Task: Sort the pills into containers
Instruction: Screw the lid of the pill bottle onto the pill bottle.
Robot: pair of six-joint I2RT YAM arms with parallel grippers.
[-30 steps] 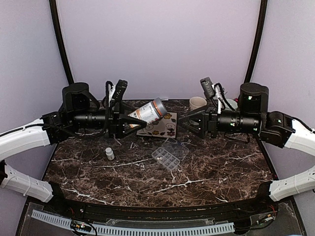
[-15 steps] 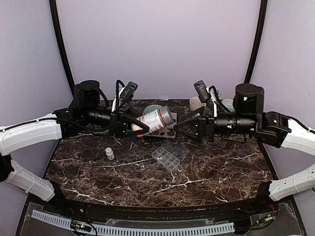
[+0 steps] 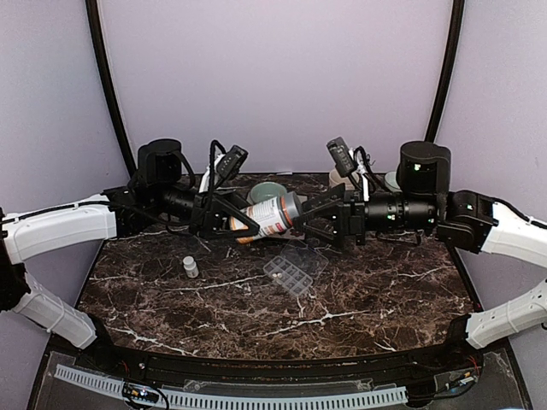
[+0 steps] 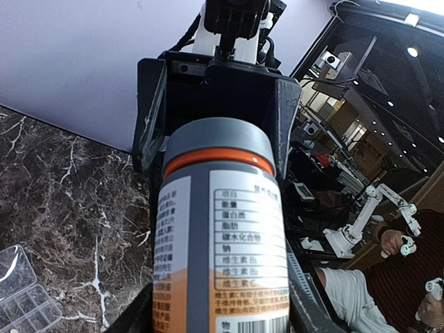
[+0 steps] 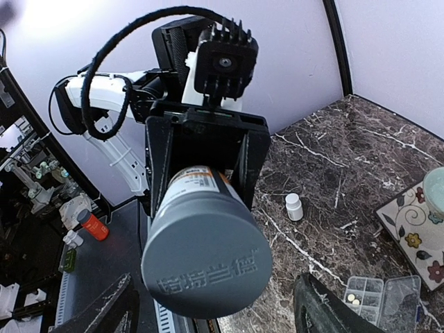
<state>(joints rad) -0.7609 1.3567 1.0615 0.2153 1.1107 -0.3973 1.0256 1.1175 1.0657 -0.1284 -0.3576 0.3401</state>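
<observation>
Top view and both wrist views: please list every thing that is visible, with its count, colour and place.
orange bottle: one, orange with a white label and grey cap, held in the air over the far part of the table.
white bottle: one, white, upright on the table, left of the pill box.
pill box: one, clear, lid open, table centre.
pills: at least two, whitish, inside the pill box.
mat: one, white with flowers, far centre.
cups: at least three, one pale green on the mat, a beige one and another pale one at the far right.
table: one, dark marble.
left gripper: black, shut on the orange bottle's body.
right gripper: black, open, fingers on either side of the cap.
</observation>
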